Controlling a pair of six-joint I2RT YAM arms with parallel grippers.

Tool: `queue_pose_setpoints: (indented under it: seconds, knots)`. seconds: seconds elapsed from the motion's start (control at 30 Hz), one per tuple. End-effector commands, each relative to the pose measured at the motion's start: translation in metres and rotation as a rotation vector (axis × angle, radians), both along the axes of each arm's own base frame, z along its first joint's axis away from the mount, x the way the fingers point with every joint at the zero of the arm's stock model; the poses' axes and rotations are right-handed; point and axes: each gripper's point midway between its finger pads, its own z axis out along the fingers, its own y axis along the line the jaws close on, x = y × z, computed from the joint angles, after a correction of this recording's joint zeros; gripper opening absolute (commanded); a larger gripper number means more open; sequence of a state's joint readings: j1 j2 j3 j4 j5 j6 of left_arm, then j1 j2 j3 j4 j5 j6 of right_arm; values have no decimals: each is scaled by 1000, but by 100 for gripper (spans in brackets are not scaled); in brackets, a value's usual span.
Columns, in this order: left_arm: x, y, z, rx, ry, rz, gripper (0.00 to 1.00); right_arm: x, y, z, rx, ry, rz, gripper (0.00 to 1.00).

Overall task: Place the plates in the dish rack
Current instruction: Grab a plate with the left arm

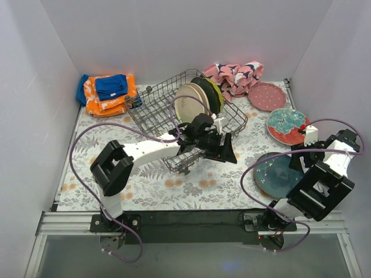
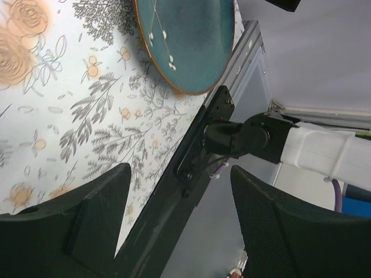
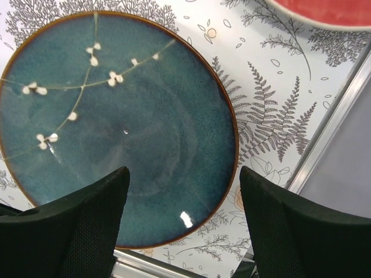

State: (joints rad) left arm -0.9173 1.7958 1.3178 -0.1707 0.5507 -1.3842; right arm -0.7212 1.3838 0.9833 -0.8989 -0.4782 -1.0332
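Observation:
The grey wire dish rack [image 1: 152,107] stands at the back centre and holds a cream plate [image 1: 186,99], a dark green plate [image 1: 204,91] and a lime plate [image 1: 217,92] upright. A teal plate [image 1: 277,175] lies flat on the mat at the right; it also shows in the right wrist view [image 3: 116,127] and the left wrist view [image 2: 185,40]. A red plate with a teal leaf [image 1: 287,126] and a dotted pink plate [image 1: 266,95] lie behind it. My left gripper [image 1: 230,152] [image 2: 179,214] is open and empty in front of the rack. My right gripper [image 1: 299,157] [image 3: 182,220] is open and empty above the teal plate's right edge.
A pink-and-navy cloth [image 1: 237,75] lies at the back right. Orange and blue cloths [image 1: 107,92] lie at the back left. The red plate's rim shows in the right wrist view [image 3: 324,11]. The right arm's base [image 2: 243,139] sits on the table's near rail.

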Motion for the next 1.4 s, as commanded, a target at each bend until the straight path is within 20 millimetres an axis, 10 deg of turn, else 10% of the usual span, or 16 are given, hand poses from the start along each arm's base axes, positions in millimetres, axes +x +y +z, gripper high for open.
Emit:
queue_pose_setpoints:
  seconds: [0.0,0.53,1.37]
  knots:
    - [-5,-37,7,-50,3,-46,67,-4,-3,-4,26,-3,35,81]
    - [4,-106,-88,110,39,38,59,-10,-5,-26,128,15,16,74]
    - [9,-149,-132,124,121,165,32,-23,23,-42,249,43,29,61]
